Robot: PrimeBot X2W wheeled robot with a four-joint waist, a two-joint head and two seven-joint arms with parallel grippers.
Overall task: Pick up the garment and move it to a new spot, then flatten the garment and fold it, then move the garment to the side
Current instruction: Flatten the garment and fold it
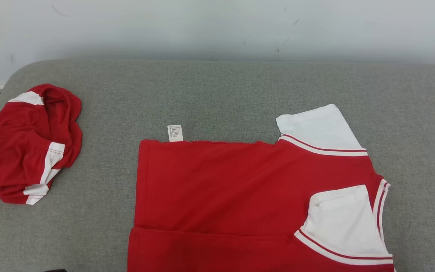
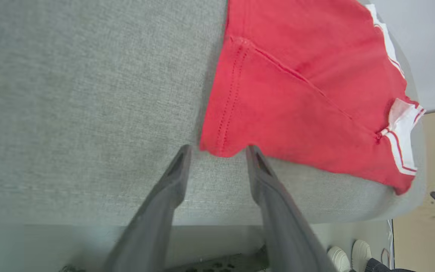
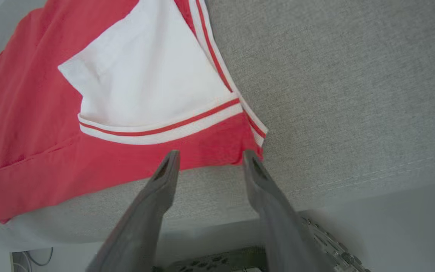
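Head view: shirt (image 1: 217, 185) lies flat, one fold at 6 o'clock; left hand (image 2: 218, 152) and right hand (image 3: 210, 155) open, empty. More folding, side move likely remain.

garment (image 1: 217, 185): soft knit cloth | grey surface (image 1: 217, 94): coarse matt weave

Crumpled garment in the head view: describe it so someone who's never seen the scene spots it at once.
On the grey padded surface, go to the far left end by the rounded corner. The red-and-white garment there lies bunched in a heap, unlike the red shirt at centre, which is spread flat with white sleeves.
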